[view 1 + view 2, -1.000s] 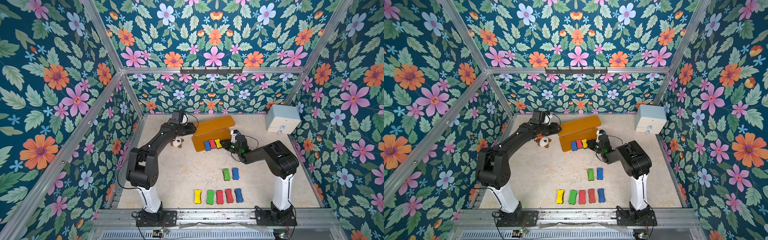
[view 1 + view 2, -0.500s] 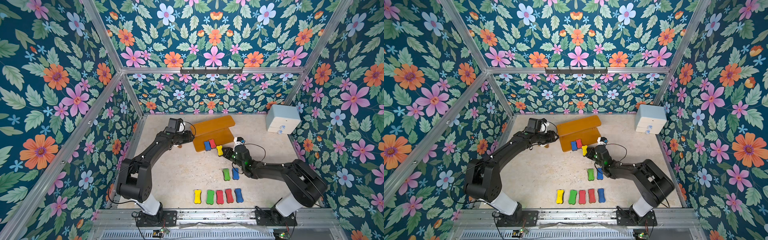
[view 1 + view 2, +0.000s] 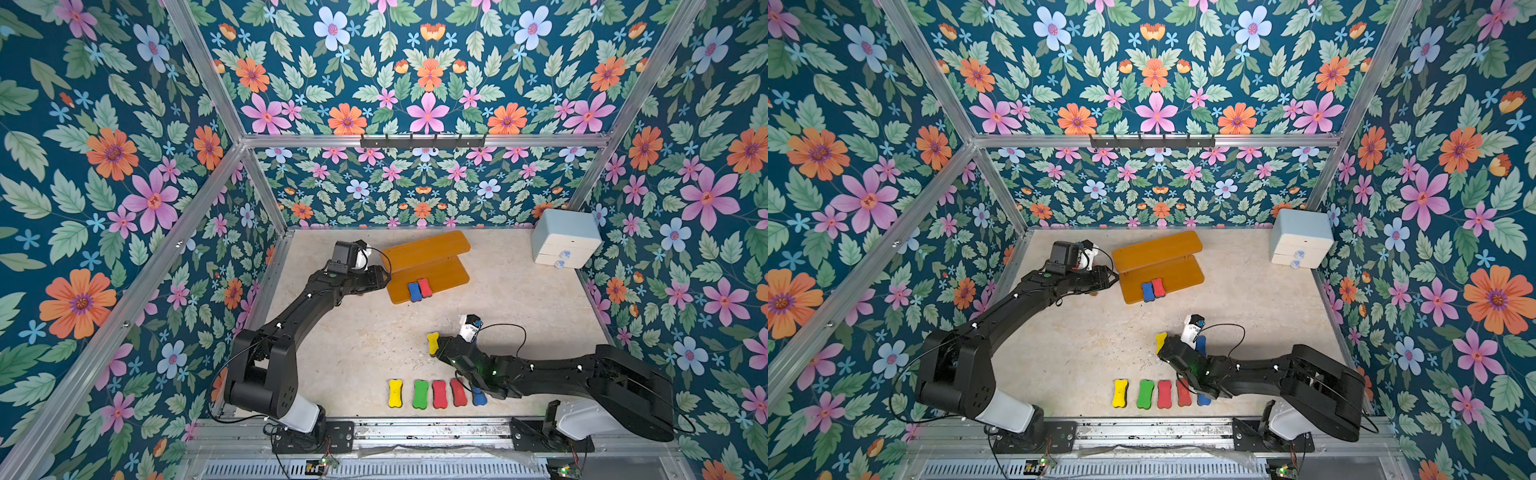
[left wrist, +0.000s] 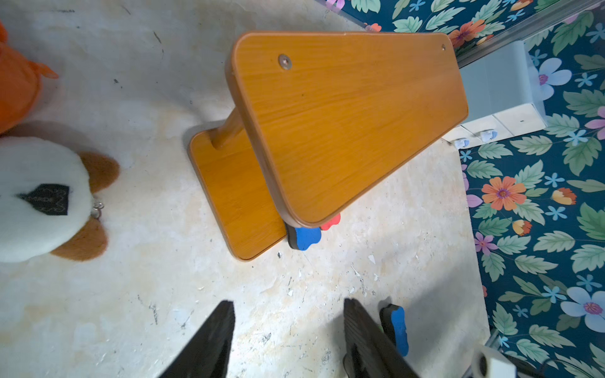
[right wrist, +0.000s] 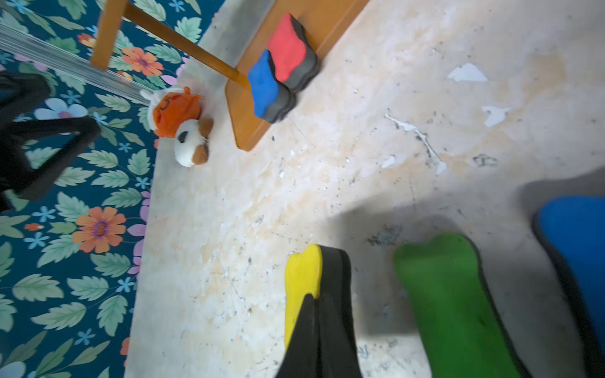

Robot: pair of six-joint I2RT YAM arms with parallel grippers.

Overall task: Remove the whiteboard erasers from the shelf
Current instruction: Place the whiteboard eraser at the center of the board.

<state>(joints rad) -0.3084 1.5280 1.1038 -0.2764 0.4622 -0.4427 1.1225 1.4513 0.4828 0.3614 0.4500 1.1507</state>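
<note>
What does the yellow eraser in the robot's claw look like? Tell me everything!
The yellow eraser is a small bone-shaped block, foam by its look, bright yellow on one face with a dark layer behind. The right gripper is shut on one end, holding it tilted over the pale table, near a green eraser lying flat. Whether it touches the table is unclear.

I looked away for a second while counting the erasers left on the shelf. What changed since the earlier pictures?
The right gripper took the yellow eraser off the shelf and carried it toward the front, beside the green eraser. The blue eraser and red eraser remain on the shelf. The front row is unchanged. The left gripper stays open near the shelf's end.
</note>
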